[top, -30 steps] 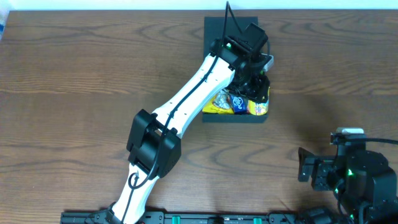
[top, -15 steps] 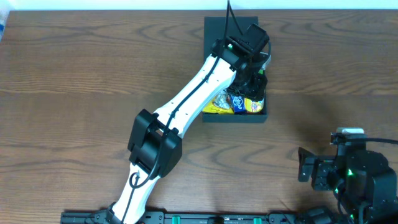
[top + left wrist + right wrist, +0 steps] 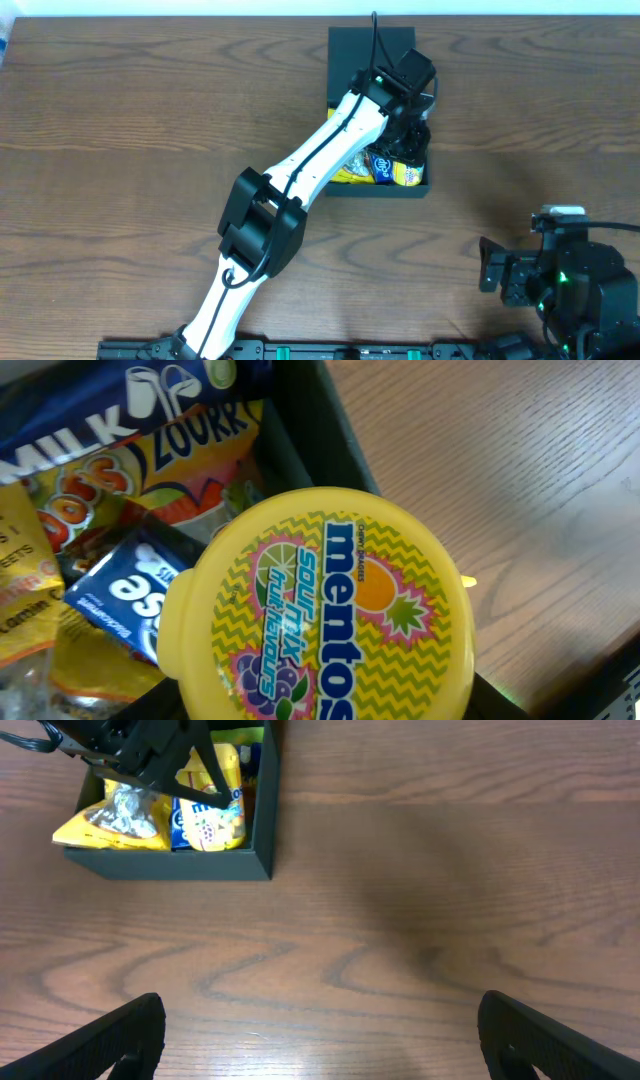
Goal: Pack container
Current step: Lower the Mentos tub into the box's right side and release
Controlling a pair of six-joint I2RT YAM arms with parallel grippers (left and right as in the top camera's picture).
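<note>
Left gripper (image 3: pixel 408 140), grasping yellow Mentos tub (image 3: pixel 320 620), has reached slightly further over the container (image 3: pixel 385 190) at table's far centre, tub poised above the snack packets (image 3: pixel 190 440); release looks close.

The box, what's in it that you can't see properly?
- Overhead: the left arm covers much of the container.
- Left wrist view: the Mentos tub covers its lower middle; whether the left gripper grips it is unclear.
- Right wrist view: the packets look too small to read.
</note>
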